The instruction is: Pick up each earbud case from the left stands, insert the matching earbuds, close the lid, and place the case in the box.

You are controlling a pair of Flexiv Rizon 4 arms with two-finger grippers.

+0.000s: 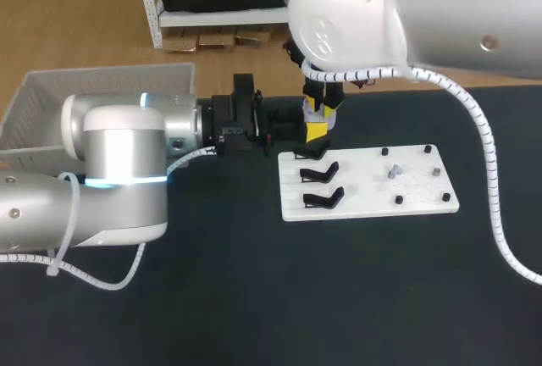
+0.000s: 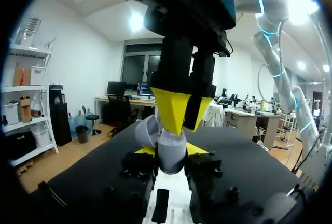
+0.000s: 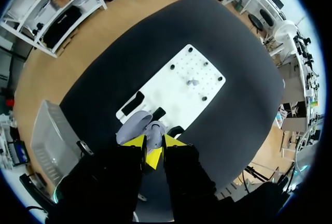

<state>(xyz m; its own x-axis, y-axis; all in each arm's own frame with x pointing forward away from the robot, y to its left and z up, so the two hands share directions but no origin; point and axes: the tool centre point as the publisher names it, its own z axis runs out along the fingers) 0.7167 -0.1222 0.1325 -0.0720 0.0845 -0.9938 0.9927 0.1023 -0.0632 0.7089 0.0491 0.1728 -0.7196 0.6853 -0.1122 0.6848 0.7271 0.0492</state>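
In the head view, the left gripper (image 1: 292, 129) is at the far left corner of the white board (image 1: 373, 203). The right gripper (image 1: 318, 127) hangs just over it. Three black stands (image 1: 320, 173) sit on the left part of the board. One small earbud (image 1: 392, 171) lies to their right. The box (image 1: 51, 103) is far left.

In the left wrist view, the left gripper squeezes the grey earbud case (image 2: 171, 157) from both sides. The lid (image 2: 147, 130) is open. The right gripper is right on top of the case. That claw is nearly closed.

In the right wrist view, the case is under the right gripper, beside the stands.
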